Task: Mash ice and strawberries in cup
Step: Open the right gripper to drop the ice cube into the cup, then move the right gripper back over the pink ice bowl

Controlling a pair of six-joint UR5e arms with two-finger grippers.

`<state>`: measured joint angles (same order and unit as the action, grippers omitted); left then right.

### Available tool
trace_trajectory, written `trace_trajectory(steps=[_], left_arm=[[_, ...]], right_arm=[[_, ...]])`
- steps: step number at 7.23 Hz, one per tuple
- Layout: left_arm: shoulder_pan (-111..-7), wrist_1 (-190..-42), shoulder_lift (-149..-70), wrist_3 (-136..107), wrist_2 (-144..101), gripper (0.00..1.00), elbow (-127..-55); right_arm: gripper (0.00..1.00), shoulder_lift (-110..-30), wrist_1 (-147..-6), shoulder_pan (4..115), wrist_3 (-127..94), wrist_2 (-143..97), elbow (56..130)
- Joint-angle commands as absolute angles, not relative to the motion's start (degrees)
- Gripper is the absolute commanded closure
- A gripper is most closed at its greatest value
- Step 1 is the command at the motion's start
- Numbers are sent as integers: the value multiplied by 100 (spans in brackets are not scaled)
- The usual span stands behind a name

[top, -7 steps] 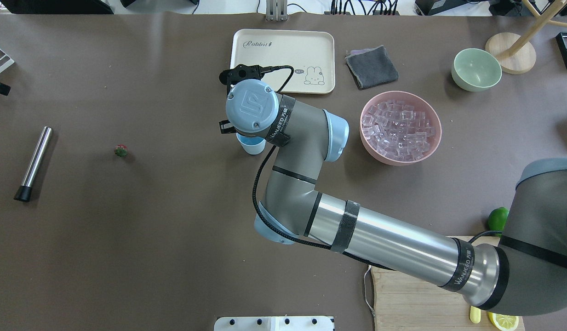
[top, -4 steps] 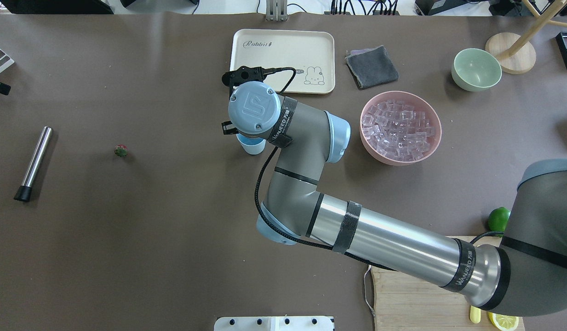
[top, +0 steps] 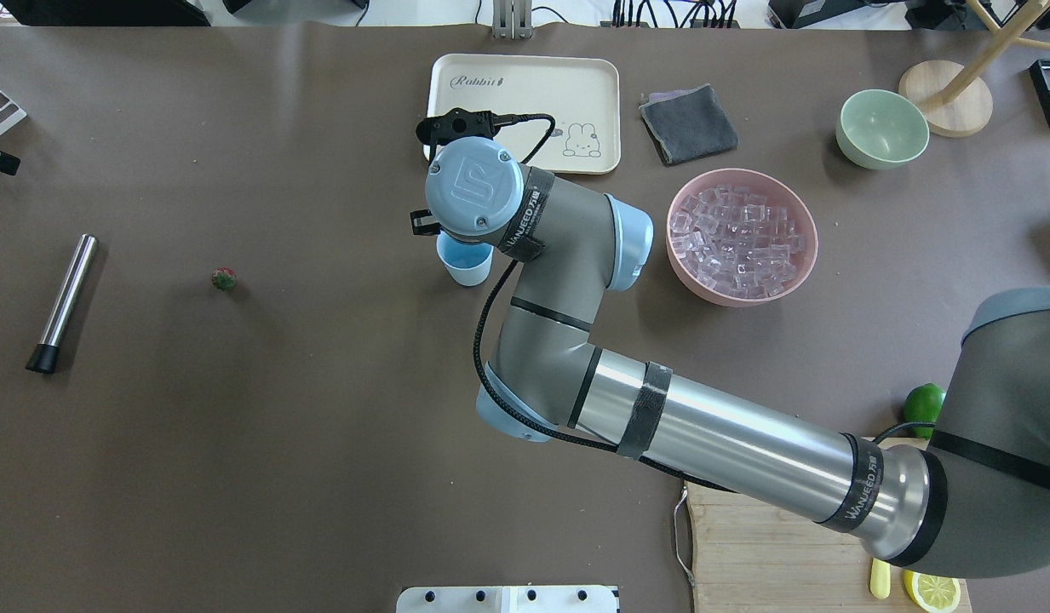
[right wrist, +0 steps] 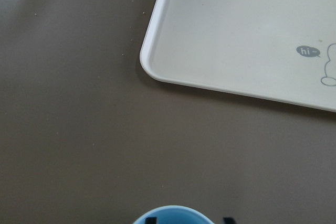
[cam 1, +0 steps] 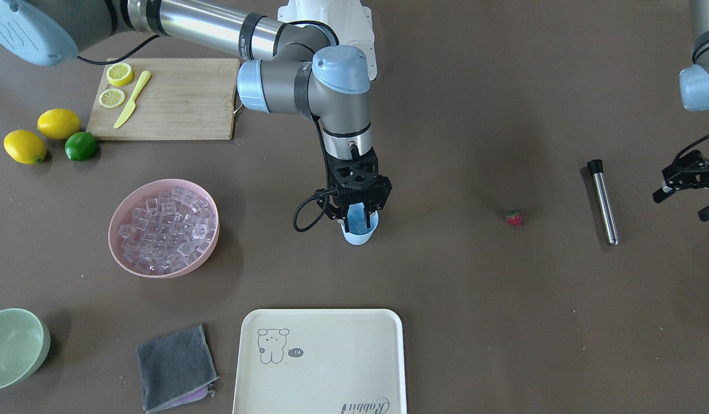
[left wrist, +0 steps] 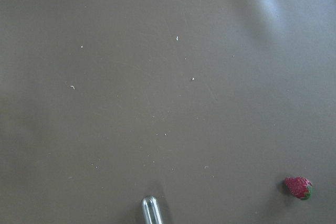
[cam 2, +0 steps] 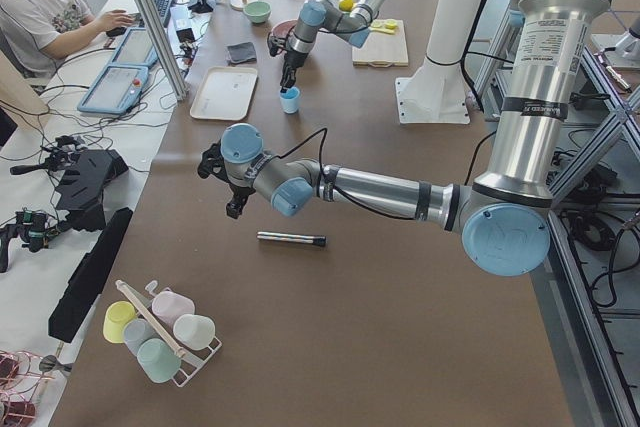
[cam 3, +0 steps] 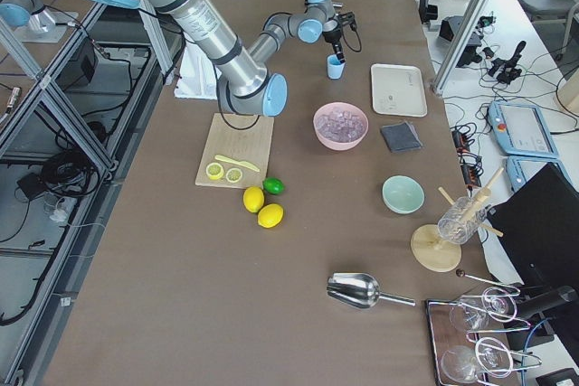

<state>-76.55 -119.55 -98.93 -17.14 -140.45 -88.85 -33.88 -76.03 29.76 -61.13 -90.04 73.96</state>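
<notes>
The right claw [cam 1: 358,214] points down at a tilt over the cup [cam 1: 360,234], fingers spread, tips at the rim, nothing pinched between them. Its wrist leans above it, and the forearm runs back across the counter [cam 1: 446,287] toward the robot's base. The cup stands upright between the pink bowl [cam 1: 164,273] heaped with ice [cam 1: 164,227] and the strawberry [cam 1: 514,218], well apart from both. The left claw [cam 1: 679,207] hangs spread and empty above the counter near a steel rod [cam 1: 604,204].
</notes>
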Motion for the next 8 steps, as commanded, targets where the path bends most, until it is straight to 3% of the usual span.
trace_trajectory(steps=[1,3,5,8], left_arm=[[-7655,-11953,-9905,-1714,-13958,3,-8894],[-7655,-11953,-9940,-1714,-13957,3,-8895],[-7646,-11962,-9949,-1714,-13957,3,-8894],[-7620,-11971,-9984,-2020,-13799,3,-9035]], right_arm=[[12,-3375,-7637,3189,-6108,-9157,7566],[16,-3532,-8047,3688,-6100,-10023,7934],[16,-4643,-8086,4312,-5156,-10885,8977],[16,-5769,-7580,4859,-4220,-11599,9245]])
